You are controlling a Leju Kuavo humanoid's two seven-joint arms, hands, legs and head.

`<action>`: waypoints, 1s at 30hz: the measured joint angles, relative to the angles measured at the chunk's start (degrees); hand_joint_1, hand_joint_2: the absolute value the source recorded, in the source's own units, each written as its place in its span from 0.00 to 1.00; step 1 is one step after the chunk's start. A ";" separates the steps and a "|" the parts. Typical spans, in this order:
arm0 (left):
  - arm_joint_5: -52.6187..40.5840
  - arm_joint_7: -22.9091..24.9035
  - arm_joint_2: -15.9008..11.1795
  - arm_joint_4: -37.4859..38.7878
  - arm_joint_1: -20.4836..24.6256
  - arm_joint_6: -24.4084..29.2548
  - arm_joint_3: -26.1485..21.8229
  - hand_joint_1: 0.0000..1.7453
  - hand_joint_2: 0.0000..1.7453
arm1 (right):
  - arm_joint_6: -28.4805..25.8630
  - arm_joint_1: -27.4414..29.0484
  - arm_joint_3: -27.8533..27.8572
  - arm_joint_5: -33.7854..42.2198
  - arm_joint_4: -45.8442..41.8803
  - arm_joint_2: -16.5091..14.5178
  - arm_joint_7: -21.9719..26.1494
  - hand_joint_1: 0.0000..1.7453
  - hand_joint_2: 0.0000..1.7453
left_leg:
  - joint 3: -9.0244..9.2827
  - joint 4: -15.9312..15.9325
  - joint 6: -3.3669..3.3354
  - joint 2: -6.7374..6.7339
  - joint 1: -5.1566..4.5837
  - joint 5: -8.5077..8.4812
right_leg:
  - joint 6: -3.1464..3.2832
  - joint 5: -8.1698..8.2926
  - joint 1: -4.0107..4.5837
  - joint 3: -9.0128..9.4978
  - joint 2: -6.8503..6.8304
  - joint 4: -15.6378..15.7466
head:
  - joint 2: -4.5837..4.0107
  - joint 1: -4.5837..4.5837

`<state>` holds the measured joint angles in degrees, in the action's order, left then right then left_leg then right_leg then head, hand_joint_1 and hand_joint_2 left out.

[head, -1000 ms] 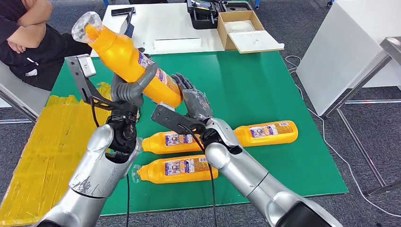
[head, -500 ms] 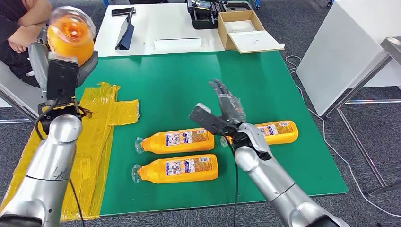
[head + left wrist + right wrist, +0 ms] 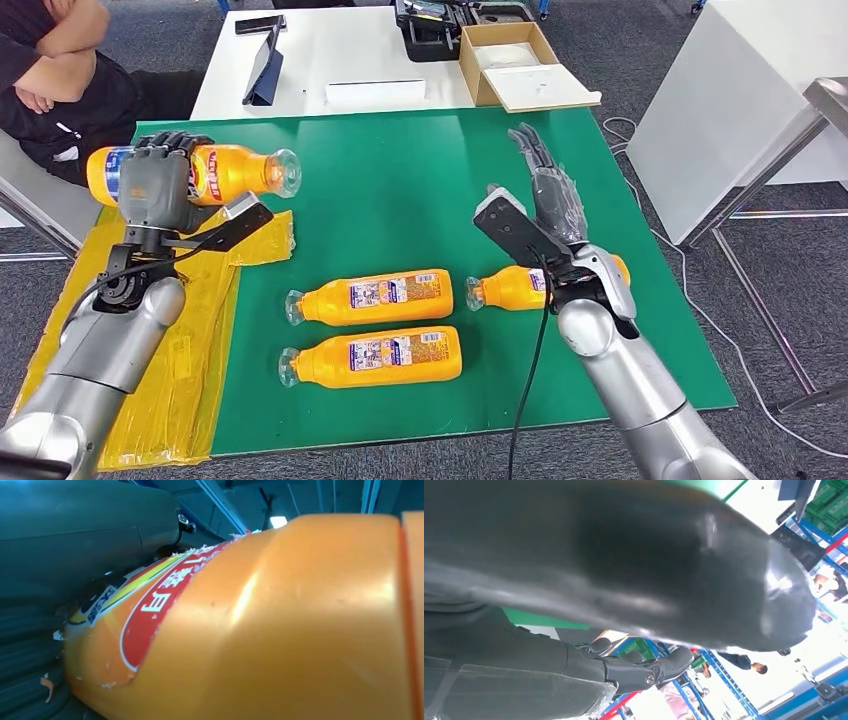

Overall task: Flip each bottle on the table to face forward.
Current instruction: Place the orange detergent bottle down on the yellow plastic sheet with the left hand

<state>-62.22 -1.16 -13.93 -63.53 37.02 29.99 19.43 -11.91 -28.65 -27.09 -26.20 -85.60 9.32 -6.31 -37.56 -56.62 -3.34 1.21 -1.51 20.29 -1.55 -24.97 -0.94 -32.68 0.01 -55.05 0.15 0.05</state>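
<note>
Since half a second ago the left hand (image 3: 152,186) has swung its bottle (image 3: 228,172) down from an end-on, raised pose to lying level, cap pointing toward the middle of the green mat (image 3: 400,170). The right hand (image 3: 548,195) has lifted up and away toward the far side of the mat, uncovering the cap end of the bottle on the right (image 3: 515,286).

The left hand is clamped around the body of its bottle, fingers wrapped over the label; the left wrist view shows the orange side and a red label pressed against the palm. It hangs above the mat's left edge, over the yellow plastic sheet (image 3: 200,300). The right hand holds nothing, its fingers stretched out straight and apart above the mat's right half.

Three more bottles lie on the mat: two (image 3: 370,298) (image 3: 372,358) side by side near its front edge with labels up, and the right one partly behind the right wrist.

The step in hand looks like the turning of the held bottle, nearly finished. Next it needs lowering onto the mat with the label up, clear of the other bottles, before the fingers let go; rolling is a risk.

A person (image 3: 50,70) sits beyond the mat's far left corner.
</note>
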 joint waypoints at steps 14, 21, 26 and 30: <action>-12.99 1.00 0.69 21.54 4.17 -5.54 10.08 1.00 1.00 | 0.47 1.45 -0.32 0.57 -5.10 0.59 1.63 0.00 0.00 | -0.01 0.00 0.00 -0.02 0.02 0.00 | 0.00 0.00 -0.01 -0.06 0.01 0.00 | 0.00 0.00; -13.32 2.25 2.55 30.74 6.76 -7.53 12.91 0.02 0.25 | 0.70 3.14 -0.20 -0.07 -6.49 1.25 1.72 0.00 0.00 | -0.04 0.00 0.00 0.00 0.01 0.00 | 0.00 0.00 0.00 -0.06 0.01 0.00 | 0.00 0.00; -12.39 4.55 3.60 34.83 7.70 -9.67 13.34 0.00 0.00 | 1.20 4.48 0.17 -1.03 -6.88 1.65 1.72 0.00 0.00 | -0.03 0.00 0.00 0.00 0.01 0.00 | 0.00 0.00 -0.01 -0.06 0.01 0.00 | 0.00 0.01; -11.43 5.64 4.17 36.74 8.25 -10.64 13.33 0.00 0.00 | 1.39 5.61 0.50 -1.65 -7.33 1.91 1.72 0.00 0.00 | -0.04 0.00 0.00 0.00 0.01 0.00 | 0.00 0.00 -0.01 -0.06 0.00 0.00 | 0.00 -0.01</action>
<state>-73.64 4.49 -9.76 -26.79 45.27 19.35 32.76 -10.52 -23.05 -26.58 -27.85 -92.92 11.22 -4.59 -37.59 -56.62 -3.34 1.21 -1.50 20.29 -1.55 -24.97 -0.94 -32.74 0.01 -55.04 0.15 0.04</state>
